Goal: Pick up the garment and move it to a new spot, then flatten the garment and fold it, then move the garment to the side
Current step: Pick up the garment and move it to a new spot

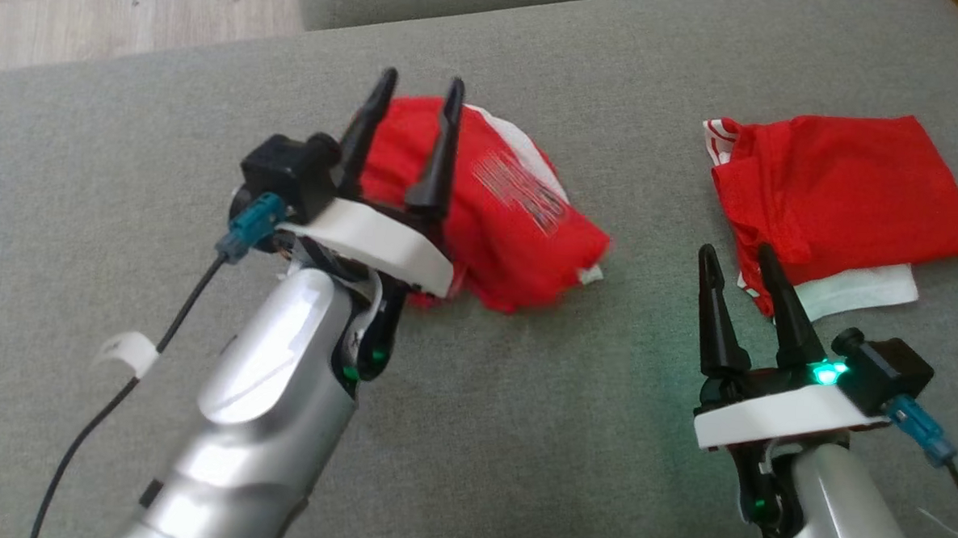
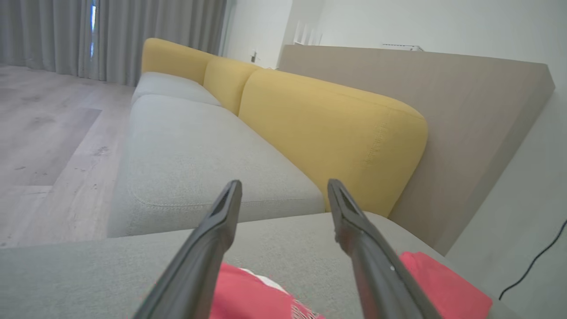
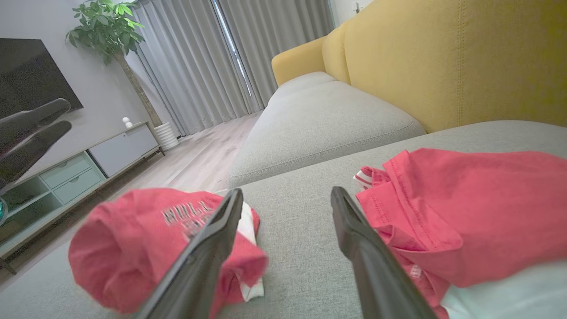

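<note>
A grey, coarse-woven sofa seat (image 1: 520,432) stretches out, with rounded yellow back cushions (image 2: 328,124) behind it. A crumpled red garment (image 1: 521,230), soft jersey with white trim and printed lettering, lies bunched on the seat's left half. The left gripper (image 1: 422,78) hangs over it, its tapered dark fingers apart and gripping nothing. The right gripper (image 1: 735,250) is likewise spread, just beside a flat folded red garment (image 1: 846,188) on the right.
</note>
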`<state>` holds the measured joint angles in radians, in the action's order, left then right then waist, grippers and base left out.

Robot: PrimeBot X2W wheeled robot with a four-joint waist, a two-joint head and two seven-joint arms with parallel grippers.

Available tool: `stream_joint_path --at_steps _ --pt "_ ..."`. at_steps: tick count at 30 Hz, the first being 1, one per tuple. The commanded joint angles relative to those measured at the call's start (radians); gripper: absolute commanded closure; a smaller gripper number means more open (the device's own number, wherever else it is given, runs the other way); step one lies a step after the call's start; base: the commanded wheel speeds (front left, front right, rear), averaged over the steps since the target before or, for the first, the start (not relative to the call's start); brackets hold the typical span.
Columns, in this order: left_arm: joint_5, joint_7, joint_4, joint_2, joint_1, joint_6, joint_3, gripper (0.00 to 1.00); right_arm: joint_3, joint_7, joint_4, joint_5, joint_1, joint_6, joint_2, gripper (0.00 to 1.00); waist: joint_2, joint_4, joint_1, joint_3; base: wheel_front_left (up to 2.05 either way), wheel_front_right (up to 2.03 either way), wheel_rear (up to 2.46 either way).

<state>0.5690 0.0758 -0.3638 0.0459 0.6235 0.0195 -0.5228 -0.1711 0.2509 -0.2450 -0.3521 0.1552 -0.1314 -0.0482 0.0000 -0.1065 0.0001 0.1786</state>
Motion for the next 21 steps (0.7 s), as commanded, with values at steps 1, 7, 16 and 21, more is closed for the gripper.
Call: stream_joint_path --at_steps 1,7,16,21 --pt "-0.005 0.018 0.016 0.012 0.042 0.009 0.036 0.00 -0.017 0.011 0.034 -0.010 0.031 0.001 -0.002 0.00 0.0000 0.002 -0.0001 0.002 0.00 0.00 0.00" --pt "-0.002 0.094 -0.006 0.069 0.008 0.004 0.079 0.00 0.007 0.011 0.037 -0.002 0.019 0.001 -0.002 0.00 0.0000 0.043 -0.0001 -0.009 0.00 0.00 0.00" --pt "-0.025 0.176 0.049 0.203 -0.212 -0.014 0.138 0.00 0.037 0.011 0.035 0.032 -0.014 0.001 -0.002 0.00 0.0000 0.155 -0.0001 -0.046 0.00 0.00 0.00" --pt "-0.030 0.185 0.106 0.204 -0.376 0.003 0.188 0.00 0.041 0.011 0.023 0.045 -0.029 0.001 -0.002 0.00 0.0000 0.194 -0.0001 -0.061 0.00 0.00 0.00"
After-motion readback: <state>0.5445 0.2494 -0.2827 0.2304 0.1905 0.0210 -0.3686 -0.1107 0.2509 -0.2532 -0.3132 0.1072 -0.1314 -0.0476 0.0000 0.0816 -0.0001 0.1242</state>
